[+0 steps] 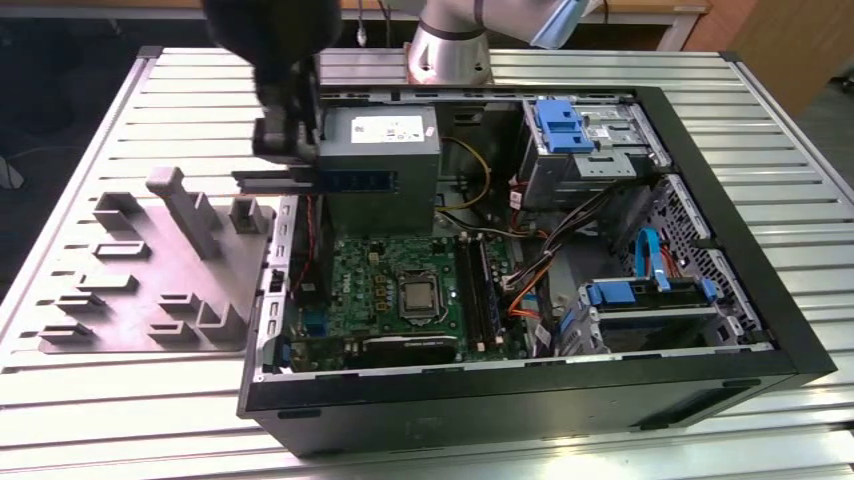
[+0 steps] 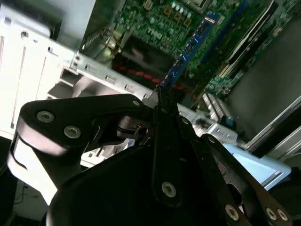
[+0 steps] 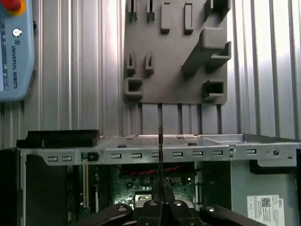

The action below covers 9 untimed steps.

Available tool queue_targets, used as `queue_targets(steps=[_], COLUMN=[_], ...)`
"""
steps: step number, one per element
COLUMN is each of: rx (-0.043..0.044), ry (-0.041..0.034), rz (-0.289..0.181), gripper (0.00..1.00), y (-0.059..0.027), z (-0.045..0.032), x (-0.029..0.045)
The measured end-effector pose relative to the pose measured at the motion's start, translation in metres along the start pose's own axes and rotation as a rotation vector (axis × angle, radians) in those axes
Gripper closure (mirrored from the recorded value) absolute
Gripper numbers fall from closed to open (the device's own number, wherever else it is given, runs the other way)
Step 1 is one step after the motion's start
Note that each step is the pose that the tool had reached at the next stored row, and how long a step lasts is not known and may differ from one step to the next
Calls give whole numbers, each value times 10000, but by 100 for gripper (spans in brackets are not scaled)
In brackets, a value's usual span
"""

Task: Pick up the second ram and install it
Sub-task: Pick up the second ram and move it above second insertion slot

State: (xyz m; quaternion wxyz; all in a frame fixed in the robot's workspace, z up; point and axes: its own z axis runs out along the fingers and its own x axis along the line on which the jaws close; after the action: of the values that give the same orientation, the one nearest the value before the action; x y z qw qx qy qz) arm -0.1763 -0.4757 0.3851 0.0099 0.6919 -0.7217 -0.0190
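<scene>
Gripping the second ram near its middle, claw sat clamped near the PSU; ends jutting out both sides meant stick could tilt & jam vs mobo slots.

A white label with dark print lies on top of the grey power supply, at the far side of the case in the exterior view; its lines are too small to read. In the first wrist view a white label carries a square code and fine print. A line of lettering, a maker's name, runs along the blue-grey pendant.
</scene>
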Motion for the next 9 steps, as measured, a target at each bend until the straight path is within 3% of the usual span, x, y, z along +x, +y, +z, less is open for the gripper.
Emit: queue_targets(steps=[9], rx=[-9], ry=[-2], rz=[1], gripper=[89], y=[-407], z=[-7], x=[-17])
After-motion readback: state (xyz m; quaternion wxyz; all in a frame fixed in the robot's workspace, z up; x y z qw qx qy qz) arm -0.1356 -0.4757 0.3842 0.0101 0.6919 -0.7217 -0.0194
